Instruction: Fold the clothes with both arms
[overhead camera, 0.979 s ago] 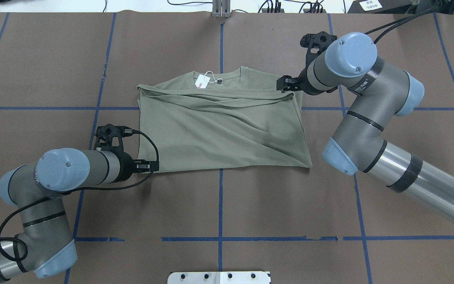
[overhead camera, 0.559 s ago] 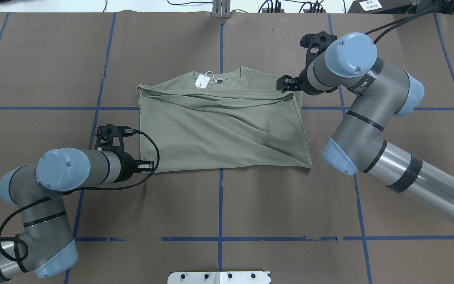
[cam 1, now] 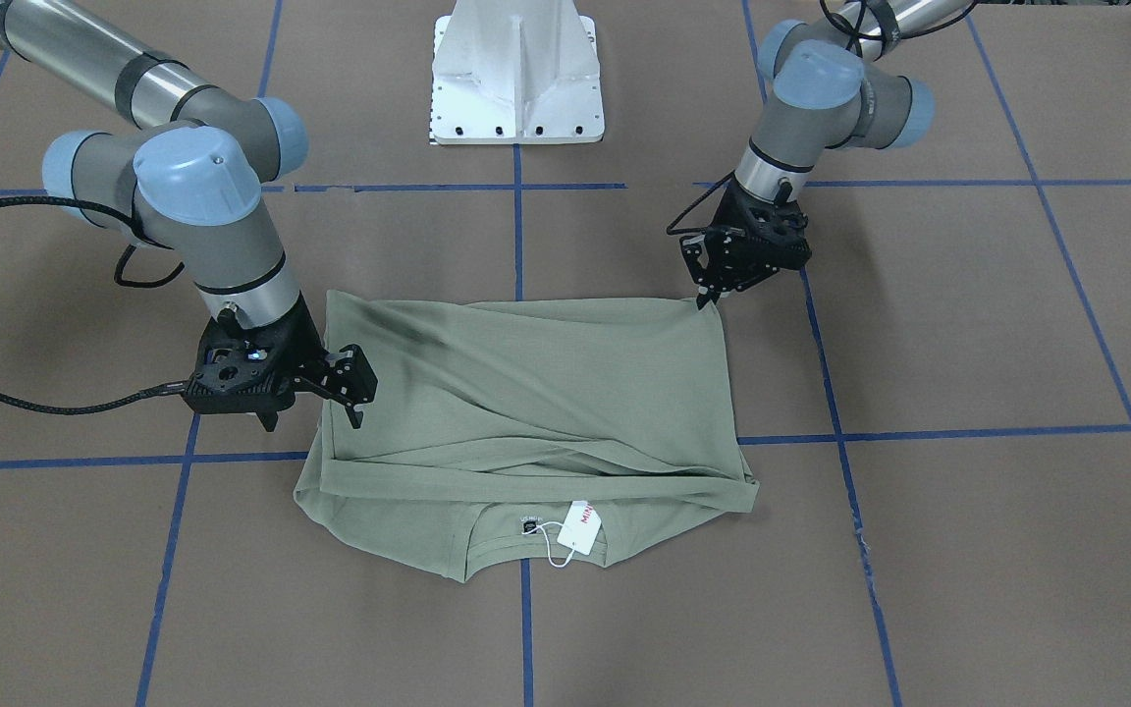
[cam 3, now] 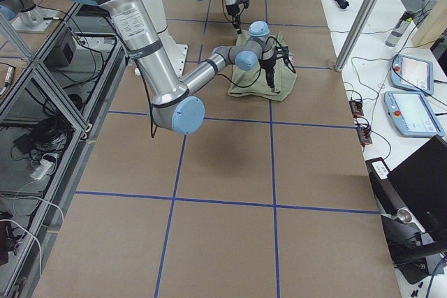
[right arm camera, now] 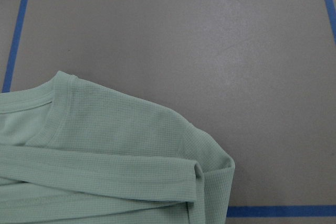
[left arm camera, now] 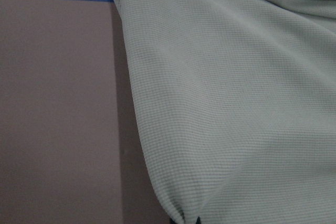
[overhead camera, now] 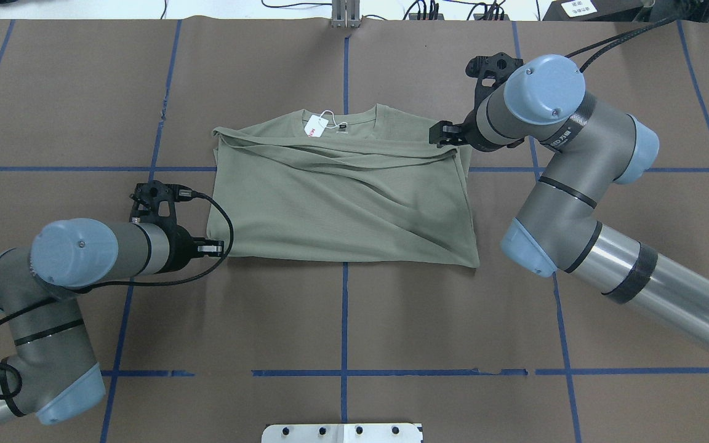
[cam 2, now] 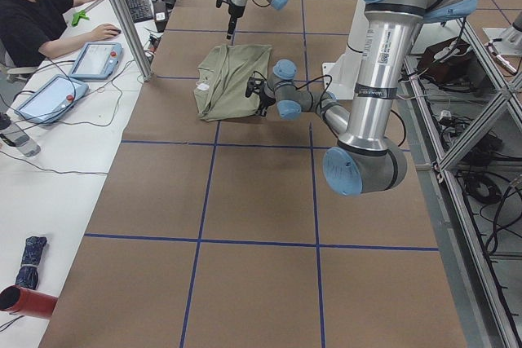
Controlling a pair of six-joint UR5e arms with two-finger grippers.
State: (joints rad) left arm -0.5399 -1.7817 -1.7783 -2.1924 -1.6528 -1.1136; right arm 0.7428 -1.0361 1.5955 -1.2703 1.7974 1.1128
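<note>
The left tool (overhead camera: 212,248) is clamped on the near left corner of the olive-green shirt (overhead camera: 342,203). The left wrist view shows this, with the knit gathered to a pinch at that view's bottom edge. The right tool (overhead camera: 442,134) sits at the shirt's far right shoulder, well above the cloth. It is wide open, and the right wrist view shows only the shoulder, the collar curve and a folded sleeve band, not the tool.

The shirt lies folded into a rough rectangle in the middle of the brown bench (overhead camera: 453,320), across its blue tape lines (overhead camera: 344,320). Long creases run towards the right tool. A white hang tag (overhead camera: 316,127) lies at the collar, and the front-facing view shows its red lettering.

The left side view alone shows a person (cam 2: 33,18) seated at a white side table with tablets (cam 2: 95,60).
</note>
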